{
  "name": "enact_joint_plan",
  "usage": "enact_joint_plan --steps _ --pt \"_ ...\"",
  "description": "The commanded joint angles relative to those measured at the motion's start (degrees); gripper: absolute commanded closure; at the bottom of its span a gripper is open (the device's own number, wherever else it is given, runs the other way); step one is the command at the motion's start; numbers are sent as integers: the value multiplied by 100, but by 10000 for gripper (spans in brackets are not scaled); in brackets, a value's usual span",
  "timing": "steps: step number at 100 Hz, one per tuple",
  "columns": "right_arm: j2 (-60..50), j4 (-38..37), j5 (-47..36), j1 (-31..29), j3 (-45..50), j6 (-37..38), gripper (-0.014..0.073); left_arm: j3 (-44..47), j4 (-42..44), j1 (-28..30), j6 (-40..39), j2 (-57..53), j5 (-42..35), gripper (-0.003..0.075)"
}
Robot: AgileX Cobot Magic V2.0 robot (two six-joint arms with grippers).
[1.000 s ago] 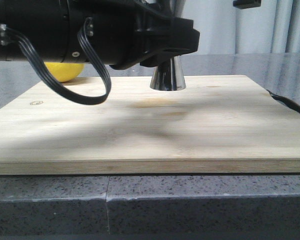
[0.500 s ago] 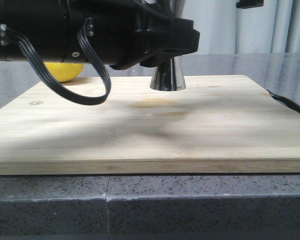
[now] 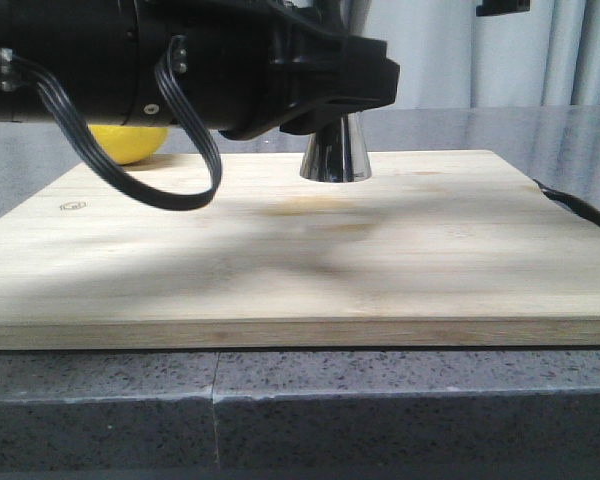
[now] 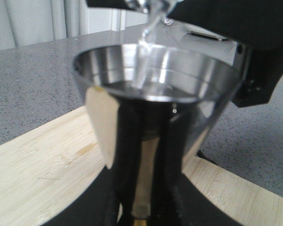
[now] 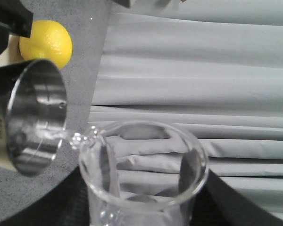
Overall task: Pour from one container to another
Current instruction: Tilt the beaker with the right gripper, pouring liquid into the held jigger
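Observation:
The steel jigger (image 3: 335, 158) is held above the wooden board (image 3: 300, 260), its upper half hidden behind my left arm (image 3: 180, 65) in the front view. In the left wrist view its wide shiny cup (image 4: 153, 77) fills the picture, and my left gripper (image 4: 141, 216) is shut on its narrow gold waist. My right gripper (image 5: 144, 209) is shut on the clear glass beaker (image 5: 144, 181), which is tipped with its lip (image 5: 78, 140) over the jigger's rim (image 5: 35, 117). A thin clear stream (image 4: 146, 35) runs down into the cup.
A yellow lemon (image 3: 130, 143) lies behind the board's far left corner, also seen as the lemon (image 5: 46, 43) beyond the jigger. A dark object (image 3: 575, 210) lies at the board's right edge. Grey curtains hang behind the stone counter (image 3: 300, 410).
The bit of the right arm at the top right of the front view has crept slightly upward. Nothing else has visibly moved.

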Motion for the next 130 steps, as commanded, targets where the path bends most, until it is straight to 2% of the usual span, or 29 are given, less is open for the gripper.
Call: enact_joint_plan --steps 1,74,108,130 --pt "-187 158 -322 6 -220 -72 360 -191 -95 -18 -44 -259 -490 739" --pt "-187 -6 -230 6 -220 -72 360 -191 -95 -18 -44 -259 -490 739" --pt "-187 1240 -275 6 -220 -45 360 -191 -95 -18 -44 -259 -490 739" --pt "-187 1651 -253 6 -220 1006 360 -191 -95 -18 -44 -259 -490 739"
